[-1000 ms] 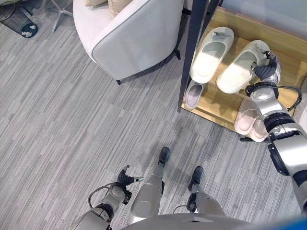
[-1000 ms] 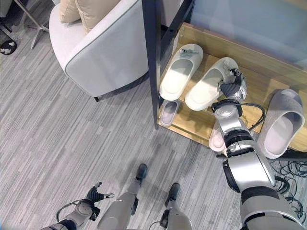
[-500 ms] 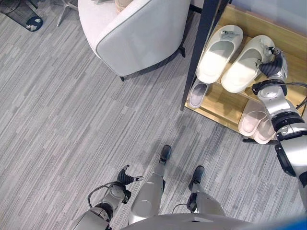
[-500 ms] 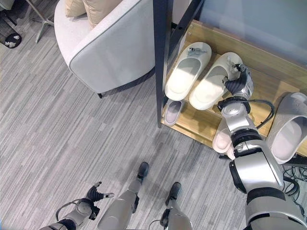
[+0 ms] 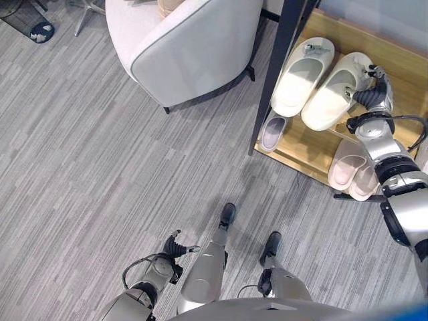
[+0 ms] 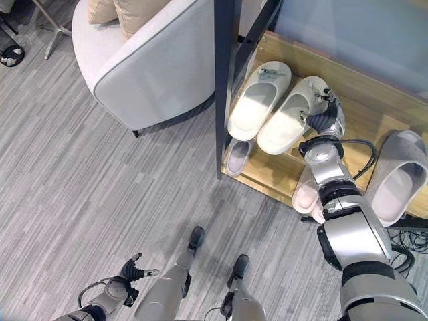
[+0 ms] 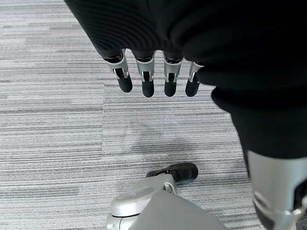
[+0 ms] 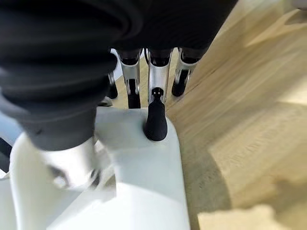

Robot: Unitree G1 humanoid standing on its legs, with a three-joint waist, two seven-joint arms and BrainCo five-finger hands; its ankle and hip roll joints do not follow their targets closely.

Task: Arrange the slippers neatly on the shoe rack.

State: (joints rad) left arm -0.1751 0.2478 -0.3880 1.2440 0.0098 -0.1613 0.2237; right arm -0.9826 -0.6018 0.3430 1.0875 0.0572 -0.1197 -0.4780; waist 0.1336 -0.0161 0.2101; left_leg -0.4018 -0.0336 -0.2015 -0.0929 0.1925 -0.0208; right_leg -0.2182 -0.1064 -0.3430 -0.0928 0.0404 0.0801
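Two cream slippers lie side by side on the top shelf of the wooden shoe rack (image 5: 401, 73), the left one (image 5: 299, 75) and the right one (image 5: 332, 97). My right hand (image 5: 373, 93) is at the toe of the right cream slipper (image 8: 144, 191). Its fingers (image 8: 156, 112) are partly bent, and one dark tip rests on the slipper's toe. A small grey slipper (image 5: 271, 132) and a pink pair (image 5: 351, 172) sit on the lower shelf. Another grey slipper (image 6: 394, 177) lies further right on the rack. My left hand (image 5: 172, 249) hangs open low at my side, over the floor.
A dark upright post (image 5: 277, 60) stands at the rack's left end. A light grey armchair (image 5: 187, 47) with cushions is close to that post. Grey striped carpet (image 5: 100, 167) spreads to the left and front.
The whole picture has shifted a little, so the camera moved. My right hand stays at the toe of the right cream slipper. The left hand has not moved.
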